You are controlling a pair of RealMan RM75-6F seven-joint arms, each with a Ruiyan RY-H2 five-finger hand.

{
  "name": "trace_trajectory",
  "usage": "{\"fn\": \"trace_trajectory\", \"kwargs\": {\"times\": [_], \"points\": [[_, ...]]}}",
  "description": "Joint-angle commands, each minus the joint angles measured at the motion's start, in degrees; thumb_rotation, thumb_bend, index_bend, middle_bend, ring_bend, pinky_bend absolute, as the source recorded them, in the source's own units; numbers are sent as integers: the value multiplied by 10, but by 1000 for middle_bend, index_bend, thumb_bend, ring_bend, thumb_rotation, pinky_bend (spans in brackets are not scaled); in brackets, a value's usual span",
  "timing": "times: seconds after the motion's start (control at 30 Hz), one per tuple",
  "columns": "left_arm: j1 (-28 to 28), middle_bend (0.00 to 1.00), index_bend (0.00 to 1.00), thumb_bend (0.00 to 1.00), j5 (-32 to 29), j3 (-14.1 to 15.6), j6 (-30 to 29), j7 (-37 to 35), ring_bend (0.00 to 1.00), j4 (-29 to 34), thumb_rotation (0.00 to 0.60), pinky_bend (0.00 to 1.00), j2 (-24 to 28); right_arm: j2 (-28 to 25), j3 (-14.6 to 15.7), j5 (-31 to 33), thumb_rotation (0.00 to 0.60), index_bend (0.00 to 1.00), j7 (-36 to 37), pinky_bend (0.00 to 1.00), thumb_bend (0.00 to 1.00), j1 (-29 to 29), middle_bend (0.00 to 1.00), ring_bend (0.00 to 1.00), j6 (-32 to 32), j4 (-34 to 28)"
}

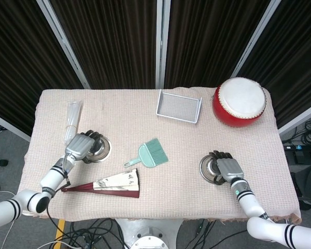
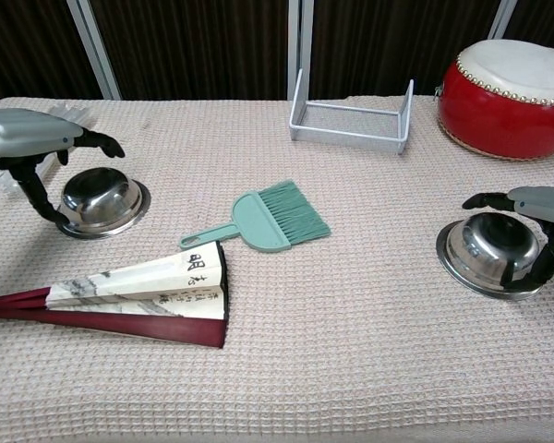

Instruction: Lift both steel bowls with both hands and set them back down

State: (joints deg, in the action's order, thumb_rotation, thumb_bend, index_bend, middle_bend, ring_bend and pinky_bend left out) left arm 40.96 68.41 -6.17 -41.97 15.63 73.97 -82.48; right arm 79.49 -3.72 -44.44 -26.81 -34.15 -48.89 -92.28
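Two steel bowls stand upside down on the cloth-covered table. The left bowl (image 1: 100, 148) (image 2: 102, 197) is at the left, with my left hand (image 1: 80, 146) (image 2: 23, 138) arched over its outer side. The fingers (image 2: 100, 143) reach above the dome without touching, and the thumb comes down by the rim. The right bowl (image 1: 210, 169) (image 2: 491, 247) sits near the right front. My right hand (image 1: 226, 167) (image 2: 541, 199) arches over it the same way, fingers spread over the top and thumb low at the rim. Both bowls rest on the table.
A folded paper fan (image 1: 108, 183) (image 2: 138, 286) lies in front of the left bowl. A green hand brush (image 1: 151, 153) (image 2: 270, 220) lies mid-table. A wire rack (image 1: 179, 106) (image 2: 351, 115) and a red drum (image 1: 240, 101) (image 2: 512, 88) stand at the back. A clear packet (image 1: 72, 116) lies far left.
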Motion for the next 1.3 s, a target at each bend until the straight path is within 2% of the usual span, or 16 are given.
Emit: {"fn": "trace_trajectory", "kwargs": {"times": [0.03, 0.3, 0.43, 0.53, 0.63, 0.77, 0.93, 1.13, 1.23, 1.3], "points": [[9, 130, 152, 0, -4, 2, 9, 5, 108, -10, 600, 298, -8, -1, 4, 0, 600, 0, 2, 0, 87, -4, 0, 0, 4, 1], [23, 141, 183, 0, -14, 7, 29, -1, 113, -44, 600, 297, -25, -3, 10, 14, 600, 0, 3, 0, 100, -18, 0, 0, 11, 3], [25, 230, 269, 18, -14, 9, 28, -6, 199, -53, 600, 364, -29, 0, 11, 13, 600, 0, 4, 0, 118, -22, 7, 0, 5, 5], [24, 291, 338, 41, -10, 12, 24, -13, 260, -59, 600, 417, -33, 2, 13, 11, 600, 0, 6, 29, 139, -24, 50, 0, 2, 4], [22, 313, 355, 53, -7, 16, 24, -22, 281, -63, 600, 438, -37, 1, 16, 15, 600, 10, 5, 73, 150, -28, 86, 4, 2, 3], [15, 356, 380, 83, 1, 17, 7, -36, 318, -70, 600, 471, -46, 1, 19, 14, 600, 105, 6, 153, 185, -27, 169, 87, -7, 2], [3, 412, 412, 93, 23, 7, -39, -69, 380, -63, 600, 529, -46, -5, 14, -3, 600, 185, 31, 227, 203, -18, 242, 161, -18, -1], [-20, 448, 416, 94, 55, -16, -122, -133, 414, -35, 600, 557, -32, -21, -3, -62, 600, 256, 95, 295, 221, 9, 297, 216, -56, -13], [-41, 457, 416, 94, 77, -39, -201, -190, 416, -19, 600, 557, -36, -33, -23, -112, 600, 261, 167, 310, 223, 31, 297, 220, -85, -23], [-54, 461, 415, 94, 88, -53, -245, -237, 419, -6, 600, 557, -40, -38, -39, -158, 600, 263, 240, 316, 228, 51, 296, 220, -110, -26]]}}
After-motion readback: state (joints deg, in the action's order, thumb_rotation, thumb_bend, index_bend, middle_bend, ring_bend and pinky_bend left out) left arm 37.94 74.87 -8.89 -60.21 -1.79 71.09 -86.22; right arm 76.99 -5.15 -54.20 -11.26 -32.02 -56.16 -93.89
